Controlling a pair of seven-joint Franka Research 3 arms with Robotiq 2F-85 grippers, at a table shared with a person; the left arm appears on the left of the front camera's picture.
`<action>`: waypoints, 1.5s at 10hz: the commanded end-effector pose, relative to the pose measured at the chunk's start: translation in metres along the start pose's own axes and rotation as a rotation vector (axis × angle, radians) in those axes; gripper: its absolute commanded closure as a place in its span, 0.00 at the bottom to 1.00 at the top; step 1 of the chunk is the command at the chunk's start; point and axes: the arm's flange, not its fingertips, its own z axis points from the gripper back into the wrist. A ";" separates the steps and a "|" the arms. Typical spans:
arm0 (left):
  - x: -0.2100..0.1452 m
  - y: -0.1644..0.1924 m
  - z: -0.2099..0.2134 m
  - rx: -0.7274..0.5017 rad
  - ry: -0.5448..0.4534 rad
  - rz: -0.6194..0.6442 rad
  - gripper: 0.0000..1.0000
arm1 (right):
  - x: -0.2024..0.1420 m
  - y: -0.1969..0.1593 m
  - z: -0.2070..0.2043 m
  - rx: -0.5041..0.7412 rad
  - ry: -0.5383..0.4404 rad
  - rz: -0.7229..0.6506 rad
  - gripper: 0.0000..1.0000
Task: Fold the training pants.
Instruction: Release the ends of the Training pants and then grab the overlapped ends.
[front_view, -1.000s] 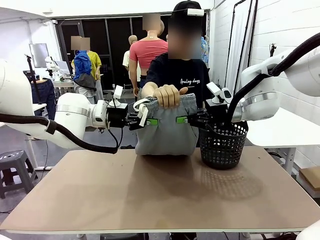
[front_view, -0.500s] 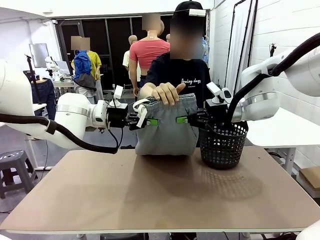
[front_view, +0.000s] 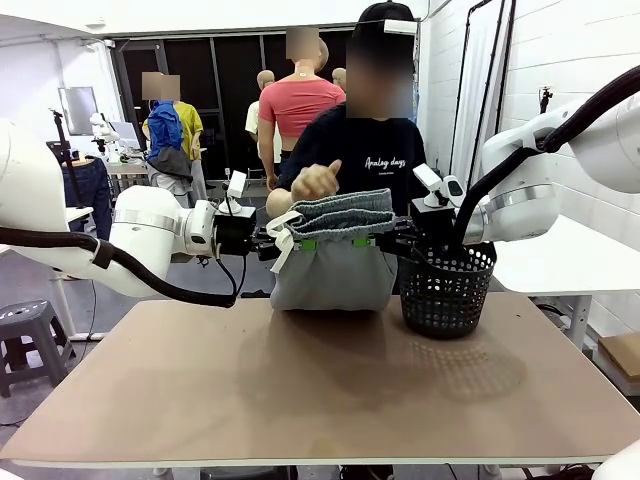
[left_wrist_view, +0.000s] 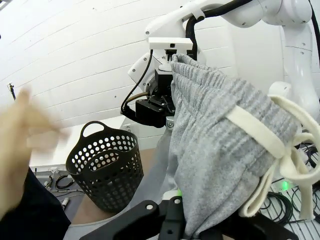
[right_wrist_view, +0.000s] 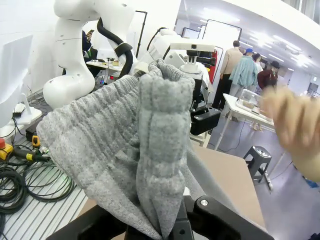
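Centre frame, above the far edge of my bench, the training pants hang waistband-up. The gathered band is stretched level from left to right, and the bundled legs drop straight down to touch the benchtop. The black basket stands just right of them. My left tool is clamped on the band's left end, my right tool on its right end. The person's hand hovers just above the waistband.
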 end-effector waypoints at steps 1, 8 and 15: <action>0.004 0.000 -0.001 0.000 -0.002 -0.008 1.00 | 0.001 0.002 0.000 0.007 -0.010 0.010 1.00; 0.004 0.000 -0.001 0.000 -0.002 -0.008 1.00 | 0.001 0.002 0.000 0.007 -0.010 0.010 1.00; 0.004 0.000 -0.001 0.000 -0.002 -0.008 1.00 | 0.001 0.002 0.000 0.007 -0.010 0.010 1.00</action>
